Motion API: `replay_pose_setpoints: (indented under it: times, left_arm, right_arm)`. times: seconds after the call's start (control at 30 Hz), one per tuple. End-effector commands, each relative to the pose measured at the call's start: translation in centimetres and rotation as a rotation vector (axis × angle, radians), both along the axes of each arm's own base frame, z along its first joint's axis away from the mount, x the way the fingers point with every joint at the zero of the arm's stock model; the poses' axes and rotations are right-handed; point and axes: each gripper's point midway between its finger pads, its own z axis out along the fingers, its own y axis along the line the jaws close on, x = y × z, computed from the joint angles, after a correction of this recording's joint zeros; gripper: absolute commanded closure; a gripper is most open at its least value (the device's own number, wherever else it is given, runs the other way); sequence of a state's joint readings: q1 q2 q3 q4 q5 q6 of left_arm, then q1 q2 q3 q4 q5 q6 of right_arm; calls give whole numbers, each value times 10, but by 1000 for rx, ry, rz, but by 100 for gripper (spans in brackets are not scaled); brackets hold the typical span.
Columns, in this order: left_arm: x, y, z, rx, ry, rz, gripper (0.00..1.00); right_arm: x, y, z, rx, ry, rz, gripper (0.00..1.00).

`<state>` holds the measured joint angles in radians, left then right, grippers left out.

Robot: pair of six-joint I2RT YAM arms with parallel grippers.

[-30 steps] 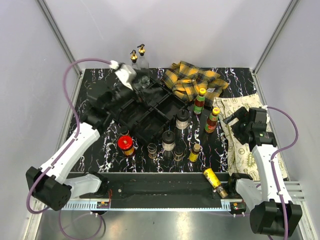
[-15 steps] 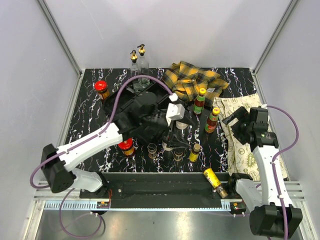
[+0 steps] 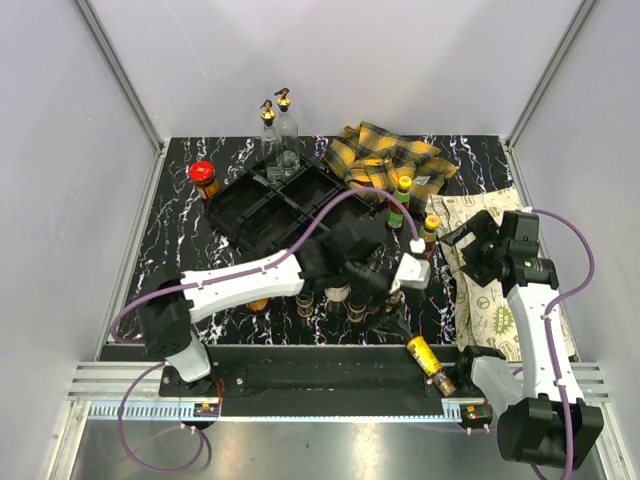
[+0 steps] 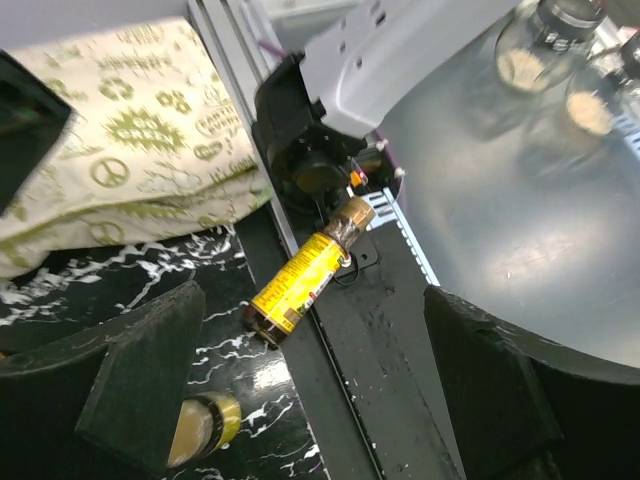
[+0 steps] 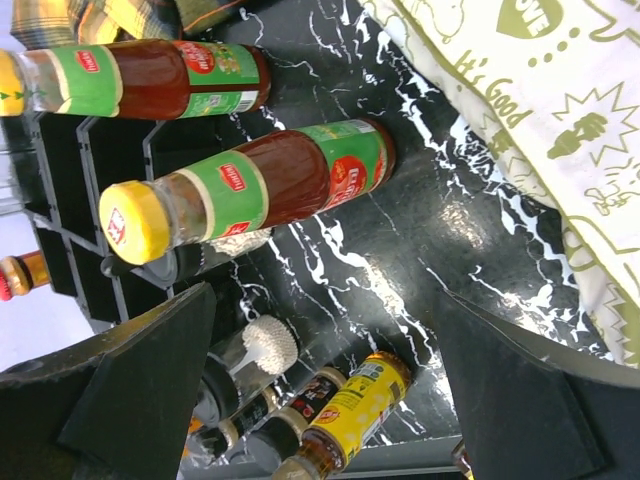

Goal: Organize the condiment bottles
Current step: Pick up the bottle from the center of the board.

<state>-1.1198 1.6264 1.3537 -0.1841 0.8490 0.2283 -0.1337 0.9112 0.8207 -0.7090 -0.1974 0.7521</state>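
My left arm reaches across the table's front, and its gripper [image 3: 395,312] [image 4: 320,400] hangs open above a yellow-labelled bottle [image 3: 430,362] [image 4: 305,280] lying on its side across the near rail; nothing is between the fingers. Below the left finger stands a small cork-capped bottle [image 4: 205,428]. My right gripper [image 3: 462,250] [image 5: 320,380] is open and empty, facing two yellow-capped sauce bottles [image 5: 250,185] [image 3: 430,232] from their right. A red-lidded jar [image 3: 204,178] stands at the back left. Two gold-spouted glass bottles [image 3: 276,118] stand behind the tray. The left arm hides several front-row shakers.
The black divided tray [image 3: 262,205] lies at the back middle, with the yellow plaid cloth [image 3: 385,160] to its right. A cream printed cloth [image 3: 500,290] [image 4: 130,170] covers the table's right side. The right arm's base [image 4: 320,170] stands just beyond the fallen bottle.
My left arm swept from the tray's back-left corner across to the front right, uncovering the red-lidded jar at the back left. The right arm barely moved.
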Motion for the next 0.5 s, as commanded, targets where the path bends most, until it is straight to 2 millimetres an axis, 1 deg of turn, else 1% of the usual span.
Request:
replay_pose_setpoints:
  times: [0.0,0.03,0.07,0.1,0.13,0.17,0.23,0.27,0.3,0.33,0.37,0.47]
  left_arm:
    - [5,-22,-6,-48,-77,53,8]
    - [3,-23,-14,-45,-67,50,9]
    - [1,-25,-18,-43,-52,49,9]
    - [1,-29,-17,-67,-59,48,10]
    - [0,-30,-26,-57,-54,45,11]
    - [-1,-32,-30,-52,-43,53,11]
    - [5,-38,-32,-66,-51,79,12]
    - [4,-38,-40,-60,-32,82,13]
    - [4,-44,-33,-111,-34,79,13]
    - [5,-46,-41,-97,-25,78,13]
    - [4,-48,-43,-90,-20,76,13]
    - [3,-48,-61,-53,-8,80,14]
  right_arm:
    - [6,4,21,34,-45,17,0]
    - [6,3,21,32,-47,17,0]
    - [6,1,20,27,-46,17,0]
    - [6,1,20,28,-46,13,0]
    - [5,0,20,27,-46,13,0]
    - [4,-1,20,24,-44,12,0]
    - [4,-2,21,31,-48,12,0]
    - [5,-3,24,27,-54,16,0]
    - [6,-5,25,25,-51,16,0]
    - [5,-7,27,12,-49,21,0]
    - [6,-8,32,7,-41,24,0]
    - [5,-11,38,-11,-41,27,0]
